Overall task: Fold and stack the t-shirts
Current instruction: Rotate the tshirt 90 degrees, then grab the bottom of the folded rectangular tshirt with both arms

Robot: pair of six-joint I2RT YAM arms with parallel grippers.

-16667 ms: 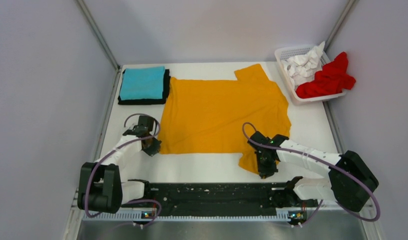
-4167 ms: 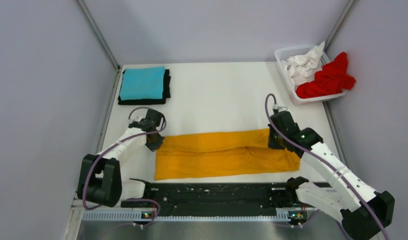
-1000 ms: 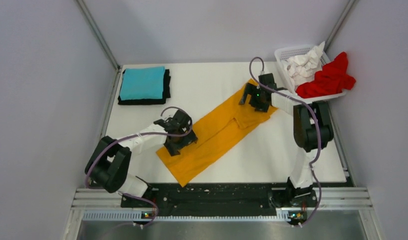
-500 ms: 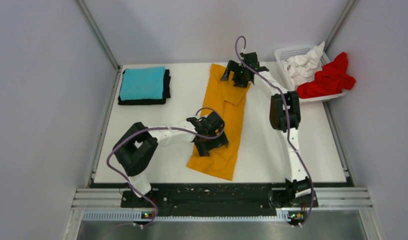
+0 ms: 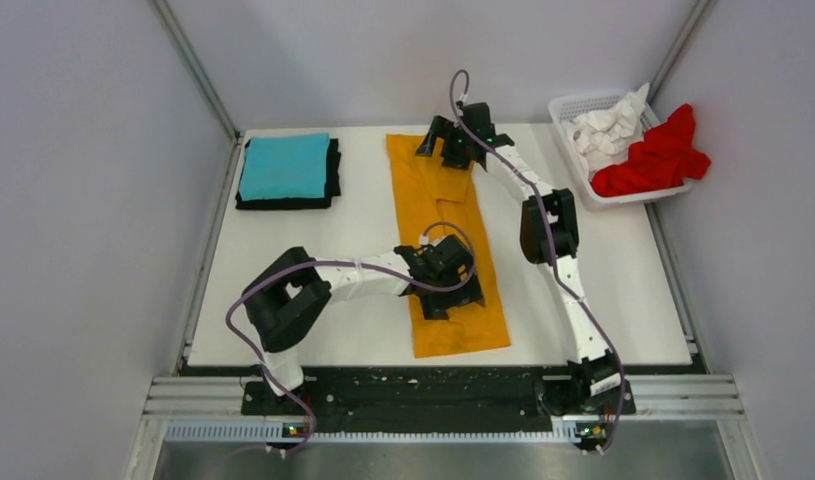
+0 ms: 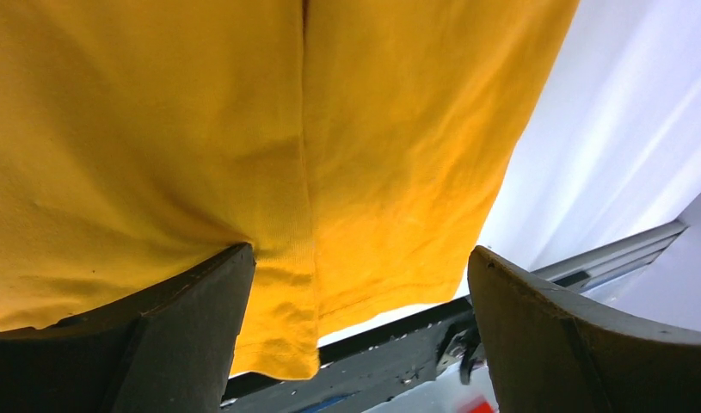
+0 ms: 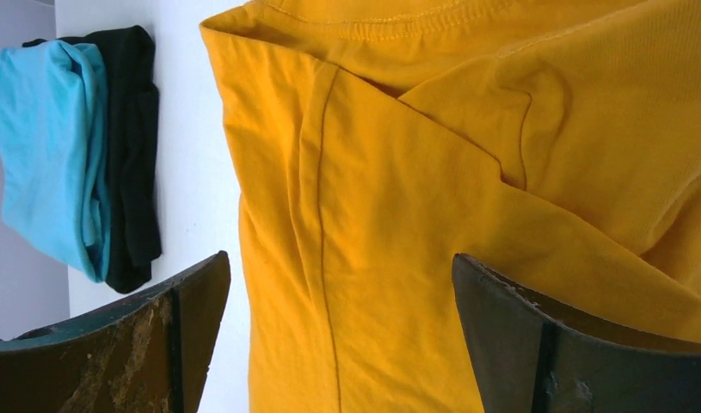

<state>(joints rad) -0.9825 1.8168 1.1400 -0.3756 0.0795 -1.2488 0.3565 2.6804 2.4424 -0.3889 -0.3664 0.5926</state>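
Grey walls (image 5: 103, 200) close in the left, far and right sides of the white table top (image 5: 603, 260); a black base rail (image 5: 433, 390) runs along its near edge. A mustard-orange t-shirt (image 5: 428, 190), folded into a long narrow strip, lies flat down the middle of the table, collar end near the far edge and hem just short of the near edge. Bare table lies open along both of its long edges.

In the far left corner sits a folded turquoise t-shirt (image 5: 283, 165) on top of a folded black t-shirt (image 5: 332, 172), well apart from the strip. At the far right a white plastic mesh basket (image 5: 568, 105) holds a crumpled white t-shirt (image 5: 603, 130) and a red t-shirt (image 5: 653, 160) that spills over its right side.

The left gripper (image 6: 359, 258) is over the near half of the strip, fingers spread wide, nothing pinched between them. The right gripper (image 7: 340, 262) is over the collar end, fingers likewise wide apart and holding nothing.
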